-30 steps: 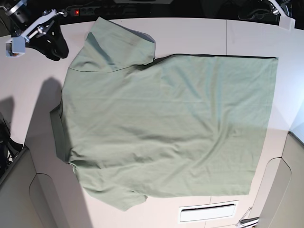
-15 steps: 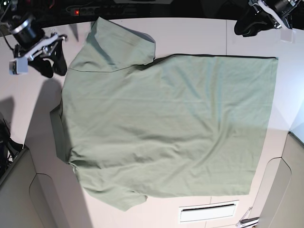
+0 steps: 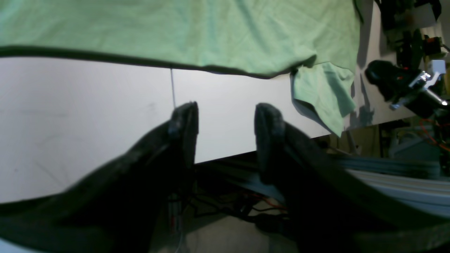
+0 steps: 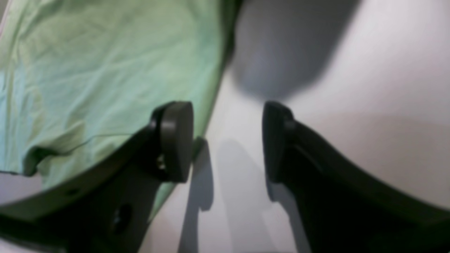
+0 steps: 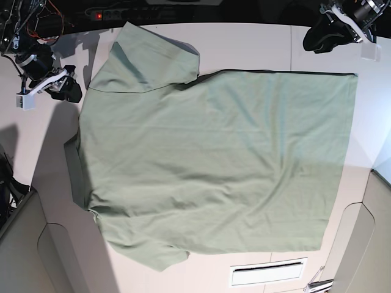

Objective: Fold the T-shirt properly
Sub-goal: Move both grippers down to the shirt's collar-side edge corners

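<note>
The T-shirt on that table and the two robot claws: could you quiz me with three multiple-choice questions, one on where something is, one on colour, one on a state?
1. Where is the right gripper?
A. beside the shirt's edge, over bare table
B. on the shirt's middle
C. under the table

2. What colour is the T-shirt?
A. red
B. pale sage green
C. navy

3. How does the T-shirt lie?
A. rolled up
B. hanging from a gripper
C. spread flat, unfolded

Answers: 1 A, the right wrist view shows white table between its fingers. 2 B, clear in every view. 3 C, the base view shows both sleeves out; the left gripper is open, holding nothing.
</note>
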{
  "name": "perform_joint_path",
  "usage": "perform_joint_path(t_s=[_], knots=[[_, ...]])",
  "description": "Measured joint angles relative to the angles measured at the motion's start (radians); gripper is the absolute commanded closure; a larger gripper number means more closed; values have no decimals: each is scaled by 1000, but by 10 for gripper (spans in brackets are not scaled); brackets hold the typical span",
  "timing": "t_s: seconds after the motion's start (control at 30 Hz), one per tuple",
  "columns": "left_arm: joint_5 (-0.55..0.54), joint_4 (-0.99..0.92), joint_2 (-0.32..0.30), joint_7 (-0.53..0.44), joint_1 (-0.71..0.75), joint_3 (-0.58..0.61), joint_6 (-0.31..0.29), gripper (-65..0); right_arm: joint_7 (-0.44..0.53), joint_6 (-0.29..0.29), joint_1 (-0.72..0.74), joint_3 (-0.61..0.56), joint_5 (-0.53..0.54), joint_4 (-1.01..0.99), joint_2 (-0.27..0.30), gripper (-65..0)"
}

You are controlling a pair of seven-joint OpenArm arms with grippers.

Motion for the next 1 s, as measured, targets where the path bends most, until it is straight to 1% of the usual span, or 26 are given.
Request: perform_joint_path(t_s=[0.17, 0.27, 0.43, 0.53, 0.7, 1.0], knots=[[0, 0, 0, 0, 0, 0, 0, -288, 18, 4, 7, -2, 37, -50, 0, -312], [0, 0, 0, 0, 0, 0, 0, -288, 23, 4, 10, -2, 45, -66, -11, -312], [-1, 0, 0, 0, 0, 0, 0, -288, 30, 8, 10, -19, 48, -77, -11, -312], [-1, 0, 0, 0, 0, 0, 0, -288, 17, 7, 10, -45, 73, -77, -11, -312], [-2, 0, 0, 0, 0, 0, 0, -288, 14, 11, 13, -97, 76, -77, -11, -312], [-2, 0, 0, 0, 0, 0, 0, -288, 14, 13, 13, -134, 76, -76, -9, -312]])
